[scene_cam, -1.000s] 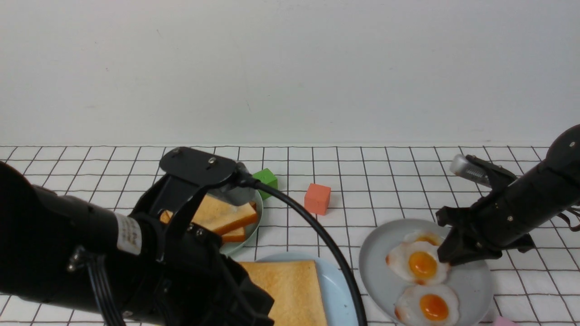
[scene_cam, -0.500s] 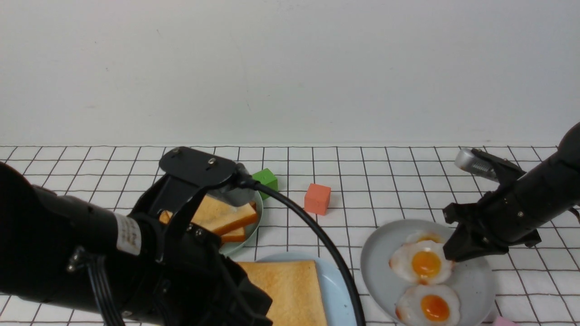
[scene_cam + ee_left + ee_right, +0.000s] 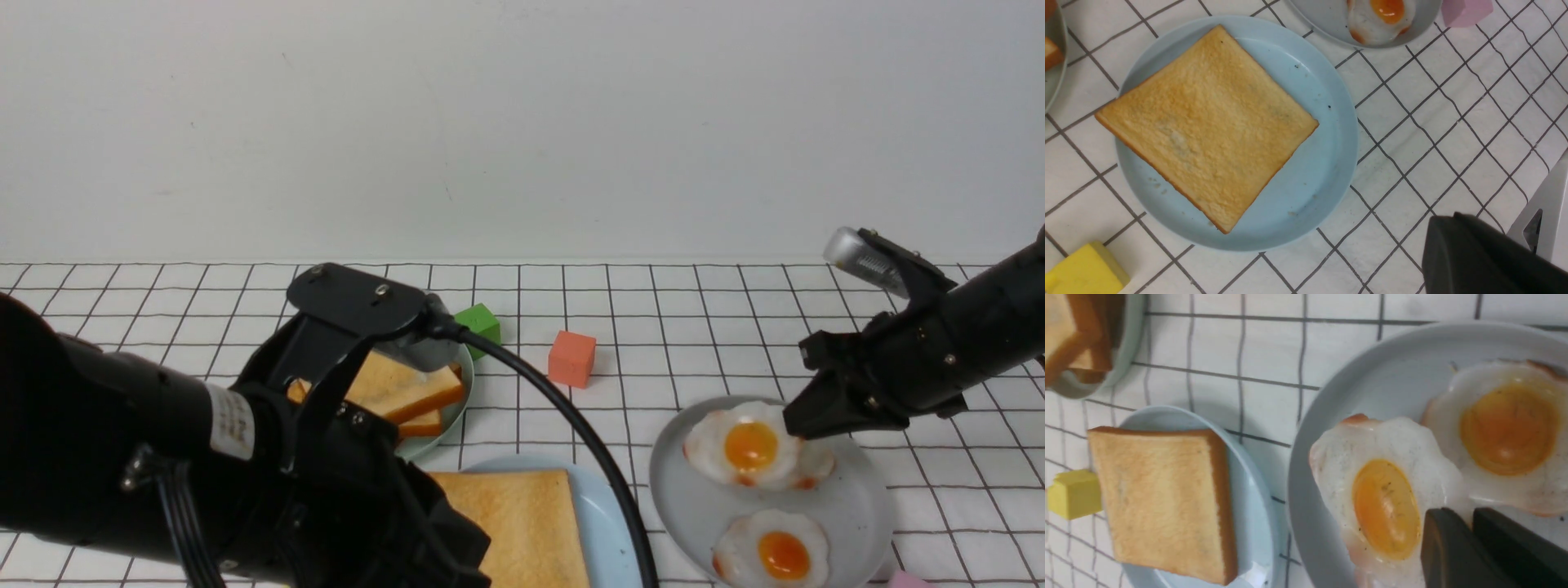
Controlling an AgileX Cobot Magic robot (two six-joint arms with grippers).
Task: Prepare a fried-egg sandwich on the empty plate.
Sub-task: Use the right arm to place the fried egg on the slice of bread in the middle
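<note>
Black left arm [image 3: 122, 457] wears a white label [image 3: 231, 422] and a thick cable [image 3: 571, 425] at three o'clock; black right arm [image 3: 947, 359] carries a silver cylinder [image 3: 857, 255] at eleven o'clock.

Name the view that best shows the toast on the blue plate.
Left wrist view: the toast shows whole, large, from above. Front view: partly hidden by the left arm. Right wrist view: whole but smaller.
</note>
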